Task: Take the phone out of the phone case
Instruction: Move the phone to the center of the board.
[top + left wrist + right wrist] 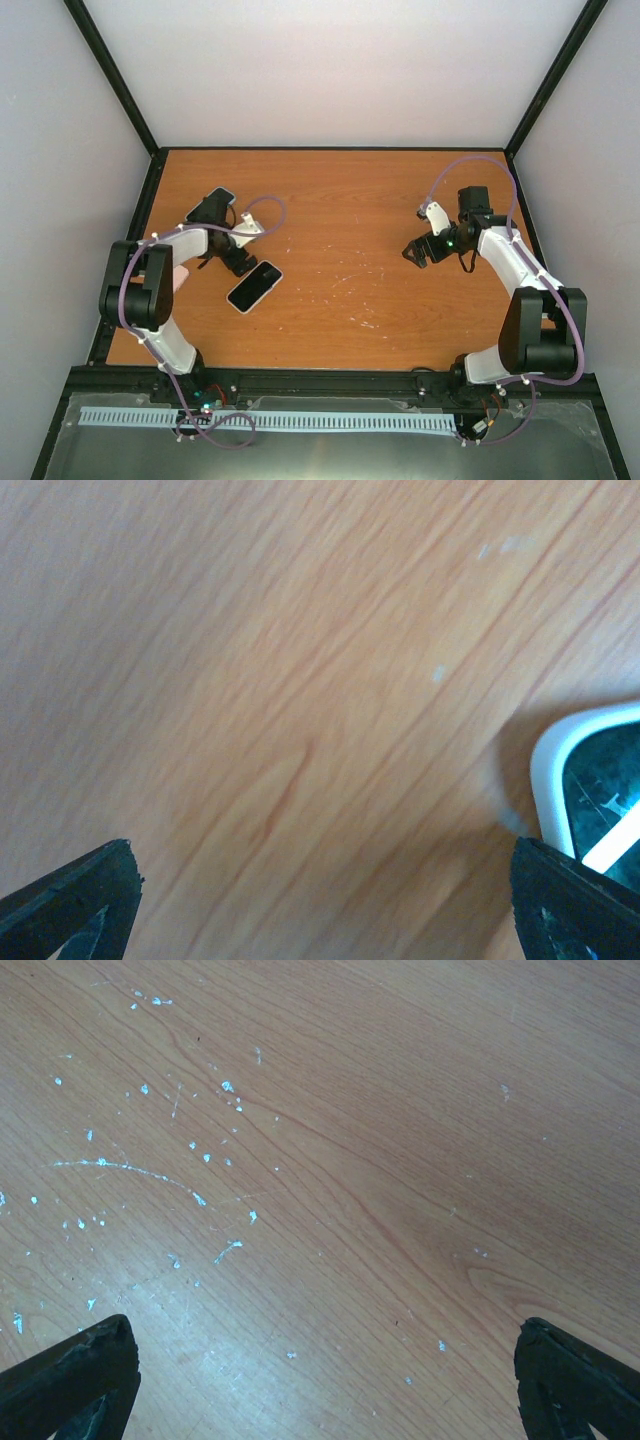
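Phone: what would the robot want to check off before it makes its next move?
1. Left gripper open and empty: ok.
2. Right gripper open and empty: ok.
3. Phone flat on the table, screen up: ok.
4. Phone centred between the left fingers: not ok; it shows only at the right edge of the left wrist view.
5. Right gripper near the phone: not ok; it hangs far to the right, over bare table.
6. Case on or off: cannot tell; a white rim runs around the glass, but that could be either.
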Available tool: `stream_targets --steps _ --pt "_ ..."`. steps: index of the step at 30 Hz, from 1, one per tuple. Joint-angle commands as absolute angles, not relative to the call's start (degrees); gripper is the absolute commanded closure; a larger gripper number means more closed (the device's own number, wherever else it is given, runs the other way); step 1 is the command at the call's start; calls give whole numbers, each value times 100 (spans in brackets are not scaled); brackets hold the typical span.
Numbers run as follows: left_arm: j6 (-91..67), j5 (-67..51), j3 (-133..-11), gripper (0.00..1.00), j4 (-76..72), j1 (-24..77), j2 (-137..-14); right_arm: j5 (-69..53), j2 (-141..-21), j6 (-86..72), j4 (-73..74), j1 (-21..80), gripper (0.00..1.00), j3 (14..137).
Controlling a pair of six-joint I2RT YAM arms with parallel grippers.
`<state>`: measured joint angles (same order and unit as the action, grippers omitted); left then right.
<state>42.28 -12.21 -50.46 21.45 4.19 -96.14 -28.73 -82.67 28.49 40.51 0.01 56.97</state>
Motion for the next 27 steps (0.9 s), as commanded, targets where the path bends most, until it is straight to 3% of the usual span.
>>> stream_targets --steps 1,12,17,21,27 --pt "3959 -1191 -5347 0 2163 992 -10071 -2878 -8279 2848 4048 -35 0 5843" --pt "3446 -1663 -6227 0 2505 2283 -10525 -2923 -8278 2829 4042 -34 0 5862" --pt "3561 -2418 -6241 0 3162 2003 -9920 -3142 -8147 2733 4055 -35 0 5906" --pt "4632 -3229 -5974 0 4046 1438 -9317 -3420 -8197 2601 4060 -35 0 6023" --pt "6331 -3188 -5510 0 4638 1108 -8827 -3639 -8343 2492 4002 -35 0 6051"
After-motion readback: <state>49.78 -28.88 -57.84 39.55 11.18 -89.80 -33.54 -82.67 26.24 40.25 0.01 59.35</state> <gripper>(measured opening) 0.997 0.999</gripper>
